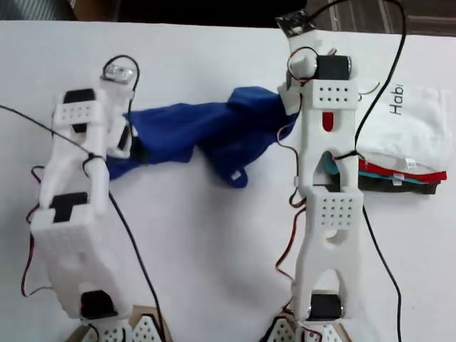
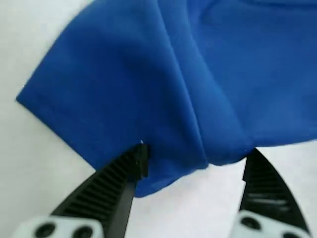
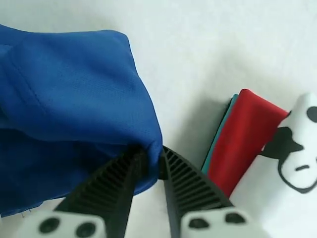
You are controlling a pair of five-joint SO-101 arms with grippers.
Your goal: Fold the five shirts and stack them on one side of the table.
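A crumpled blue shirt (image 1: 206, 132) lies across the middle of the white table between the two arms. My left gripper (image 2: 193, 161) is open, its black fingers (image 2: 119, 176) straddling a folded edge of the blue shirt (image 2: 163, 84) at its left end. My right gripper (image 3: 151, 158) is shut on a bunched edge of the blue shirt (image 3: 74, 104) at the cloth's right end. A stack of folded shirts (image 1: 406, 157) sits at the right side of the table, white on top, red, teal and dark ones below; the red and teal edges (image 3: 237, 139) lie close beside my right gripper.
The white tabletop (image 1: 214, 242) is bare in front of the shirt and at the far left. Black and red cables (image 1: 135, 249) run along both arms to their bases at the near edge.
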